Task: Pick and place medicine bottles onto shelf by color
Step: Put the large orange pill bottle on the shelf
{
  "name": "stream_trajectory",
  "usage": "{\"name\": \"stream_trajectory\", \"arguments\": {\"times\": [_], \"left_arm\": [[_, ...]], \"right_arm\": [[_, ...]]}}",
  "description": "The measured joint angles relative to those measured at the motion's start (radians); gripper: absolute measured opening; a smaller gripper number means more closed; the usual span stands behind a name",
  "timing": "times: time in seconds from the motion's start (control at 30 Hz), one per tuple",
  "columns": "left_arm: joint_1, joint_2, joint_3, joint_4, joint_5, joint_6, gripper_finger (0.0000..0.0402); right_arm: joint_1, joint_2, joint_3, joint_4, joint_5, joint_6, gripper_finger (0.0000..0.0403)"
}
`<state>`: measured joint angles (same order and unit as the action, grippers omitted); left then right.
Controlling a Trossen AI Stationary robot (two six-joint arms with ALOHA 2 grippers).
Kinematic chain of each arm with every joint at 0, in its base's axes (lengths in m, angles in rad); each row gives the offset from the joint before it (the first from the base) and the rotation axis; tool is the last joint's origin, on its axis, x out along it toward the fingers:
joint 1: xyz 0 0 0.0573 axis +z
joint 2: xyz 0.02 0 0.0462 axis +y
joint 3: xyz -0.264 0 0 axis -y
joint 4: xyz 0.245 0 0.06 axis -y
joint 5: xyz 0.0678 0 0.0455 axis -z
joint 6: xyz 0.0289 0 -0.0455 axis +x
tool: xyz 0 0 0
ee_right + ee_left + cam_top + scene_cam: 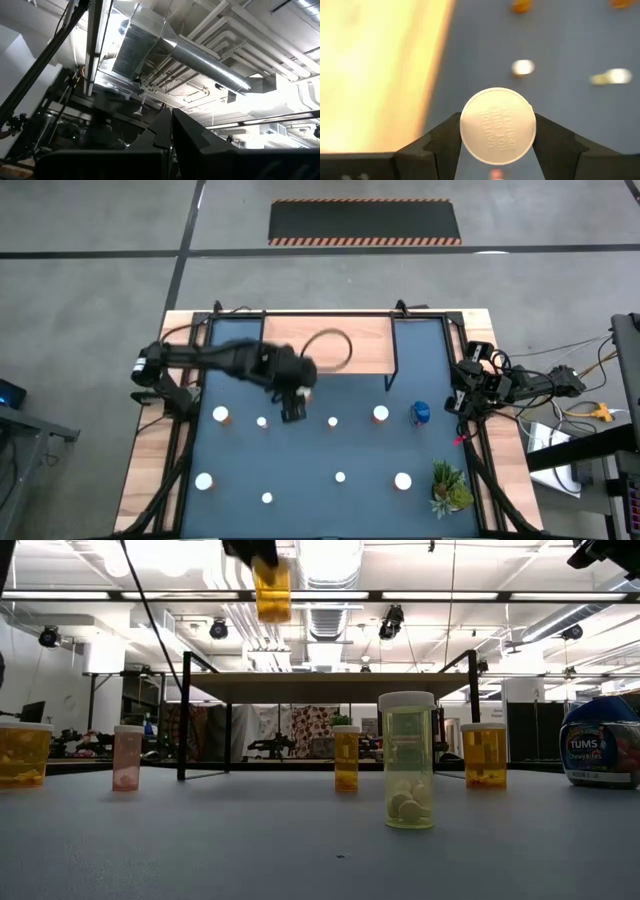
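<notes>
A: Where is the shelf (pixel 350 345) sitting?
B: At the far edge of the mat (pixel 330 500), its board spanning the black legs.
A: And the arms?
B: The left gripper (pixel 497 145) is holding an orange bottle (pixel 272 590) by its white cap (pixel 498 125), jaws clamped on it, above the mat near the shelf. The right gripper (pixel 171 131) is waiting at the table's right edge, fingers together.

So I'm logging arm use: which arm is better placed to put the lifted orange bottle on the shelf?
Left. Its gripper already clamps the orange bottle beside the shelf; the right gripper is parked at the table's edge.
</notes>
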<state>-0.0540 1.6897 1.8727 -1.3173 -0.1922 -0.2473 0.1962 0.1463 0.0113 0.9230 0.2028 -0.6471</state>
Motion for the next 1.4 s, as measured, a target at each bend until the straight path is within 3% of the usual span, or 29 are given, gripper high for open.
{"name": "stream_trajectory", "arguments": {"times": [0.17, 0.33, 0.47, 1.4], "left_arm": [[0.152, -0.002, -0.013, -0.001, -0.003, 0.08, 0.0196], [0.282, -0.002, -0.025, -0.001, 0.002, -0.005, 0.0196], [0.343, -0.002, -0.043, -0.004, 0.062, -0.033, 0.0196], [0.368, -0.007, -0.125, -0.069, 0.053, -0.139, 0.0197]], "right_arm": [[0.0, 0.0, 0.0, 0.0, 0.0, 0.0, 0.0009], [0.0, 0.0, 0.0, 0.0, 0.0, 0.0, 0.0009], [0.0, 0.0, 0.0, 0.0, 0.0, 0.0, 0.0009], [0.0, 0.0, 0.0, -0.004, 0.0, 0.0, 0.0009]]}}
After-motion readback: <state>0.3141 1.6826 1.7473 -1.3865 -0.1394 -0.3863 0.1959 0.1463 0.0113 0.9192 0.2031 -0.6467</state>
